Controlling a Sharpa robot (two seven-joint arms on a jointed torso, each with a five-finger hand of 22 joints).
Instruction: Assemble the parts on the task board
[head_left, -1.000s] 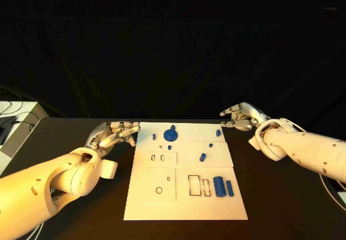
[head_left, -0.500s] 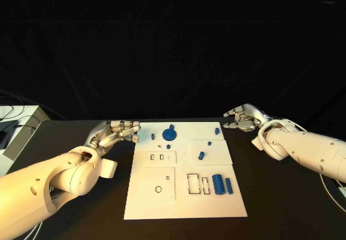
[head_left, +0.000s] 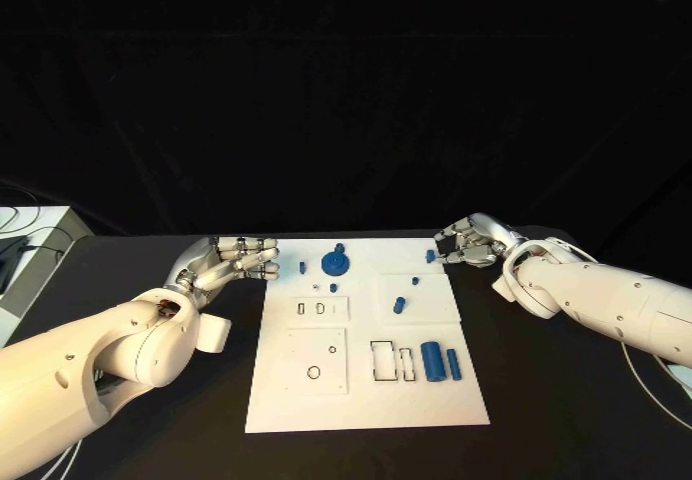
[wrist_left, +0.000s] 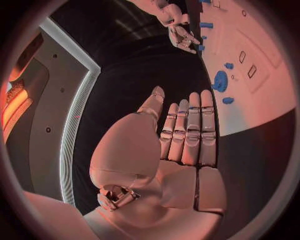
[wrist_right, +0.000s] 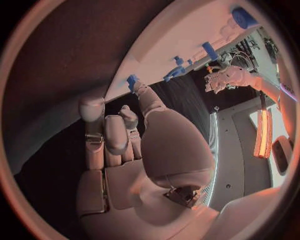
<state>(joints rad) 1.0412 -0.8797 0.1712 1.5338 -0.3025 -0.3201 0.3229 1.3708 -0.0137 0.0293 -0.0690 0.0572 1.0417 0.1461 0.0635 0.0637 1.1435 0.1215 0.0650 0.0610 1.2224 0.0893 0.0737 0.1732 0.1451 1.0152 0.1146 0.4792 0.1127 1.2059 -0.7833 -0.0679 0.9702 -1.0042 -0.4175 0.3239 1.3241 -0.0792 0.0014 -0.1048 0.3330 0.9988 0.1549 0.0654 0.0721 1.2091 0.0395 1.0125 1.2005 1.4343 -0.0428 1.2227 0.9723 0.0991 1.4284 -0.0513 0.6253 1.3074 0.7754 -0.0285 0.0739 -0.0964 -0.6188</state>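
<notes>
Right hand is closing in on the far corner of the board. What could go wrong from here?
1. The right hand sits right beside the small blue peg at the far right corner of the white board; a slightly off approach could knock it over or off the edge.
2. Other small blue pieces lie loose nearby; a sweeping finger may scatter them.
3. The left hand rests off the board's edge, not bracing it, so a push could slide the board.
</notes>
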